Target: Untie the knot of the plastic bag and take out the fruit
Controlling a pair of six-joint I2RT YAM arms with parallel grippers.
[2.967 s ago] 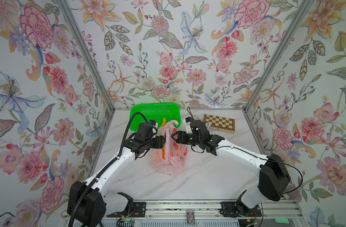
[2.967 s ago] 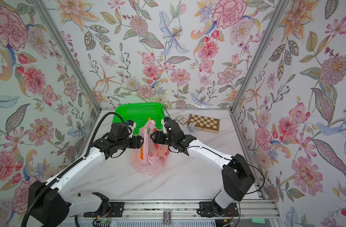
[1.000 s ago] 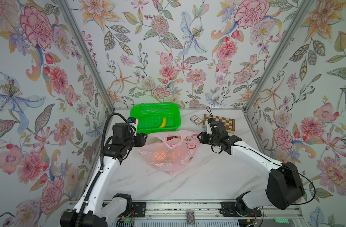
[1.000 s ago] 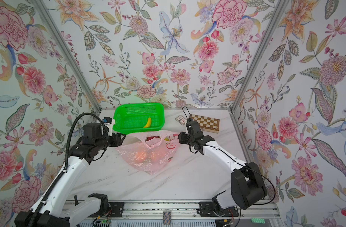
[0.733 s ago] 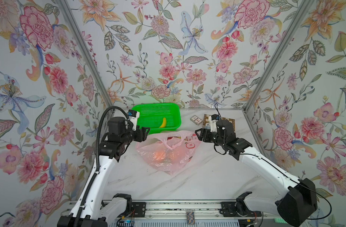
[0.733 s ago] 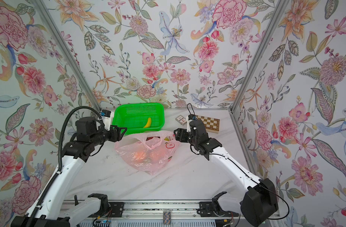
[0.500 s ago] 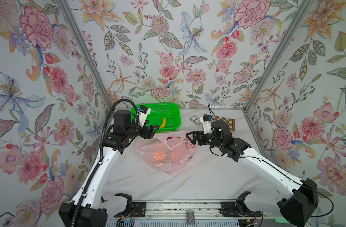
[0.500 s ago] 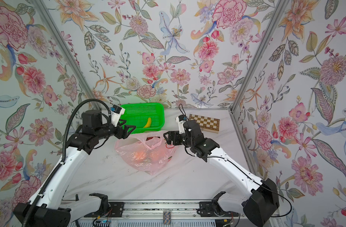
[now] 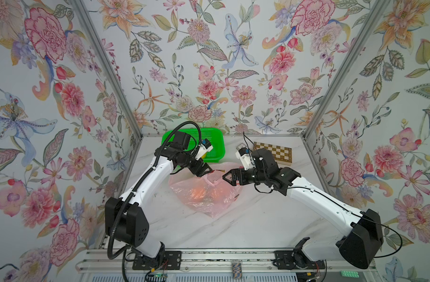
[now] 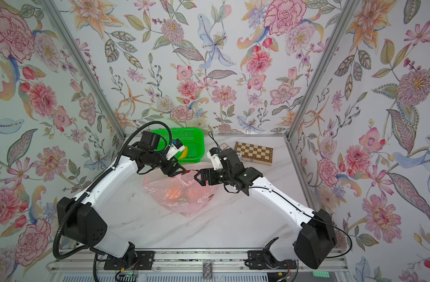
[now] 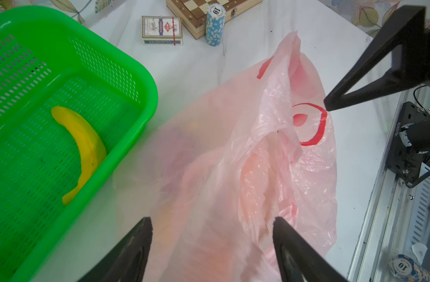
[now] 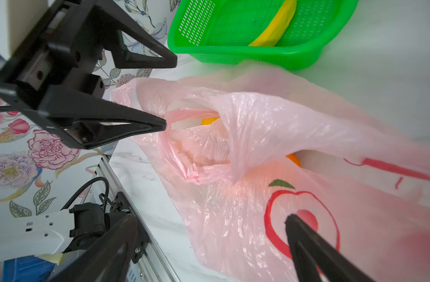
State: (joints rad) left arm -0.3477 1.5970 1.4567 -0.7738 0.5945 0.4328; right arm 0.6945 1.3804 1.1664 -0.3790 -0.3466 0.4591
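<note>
I see left pincer [image 9: 205, 171] and right pincer [image 9: 228, 177] both wide, empty, facing each other over the bag [image 9: 204, 196].

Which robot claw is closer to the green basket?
The left gripper, hovering over the pink bag just beside the basket; the right gripper sits farther away, toward the chessboard.
</note>
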